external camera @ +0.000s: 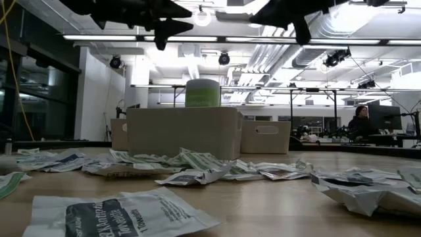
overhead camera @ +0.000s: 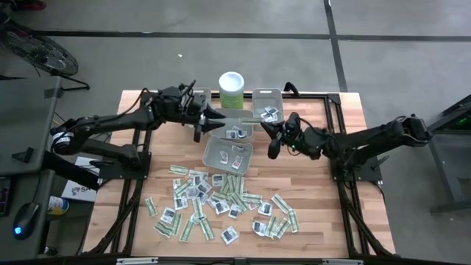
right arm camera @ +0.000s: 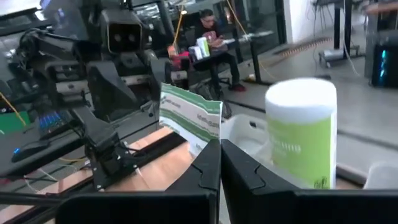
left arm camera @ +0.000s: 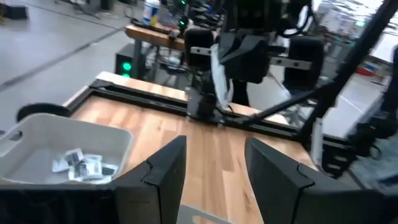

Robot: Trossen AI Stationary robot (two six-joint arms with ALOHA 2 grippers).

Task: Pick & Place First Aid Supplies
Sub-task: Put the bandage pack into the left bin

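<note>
The first aid supplies [overhead camera: 221, 206] lie as a loose pile of strip and square packets on the near half of the wooden table. More packets lie in three grey bins [overhead camera: 227, 153]. My left gripper [overhead camera: 213, 119] hovers open above the bins, pointing toward the table's right, with nothing between its fingers [left arm camera: 165, 171]. My right gripper [overhead camera: 266, 132] faces it from the right, raised over the bins and shut on one green-white strip packet [right arm camera: 189, 118]. My right gripper pinches the strip packet by its lower edge [right arm camera: 208, 142] between its two shut fingertips. The fingers lie about level, pointing toward the table's left. The packet stands up past the fingertips, lifted clear of table and bins.
A pale green canister with a white lid [overhead camera: 232, 88] stands at the far edge beside the bins. The far right bin [left arm camera: 62, 149] holds several square packets. Bare wood [overhead camera: 316, 191] lies right of the pile. A person sits in the room beyond [right arm camera: 211, 37].
</note>
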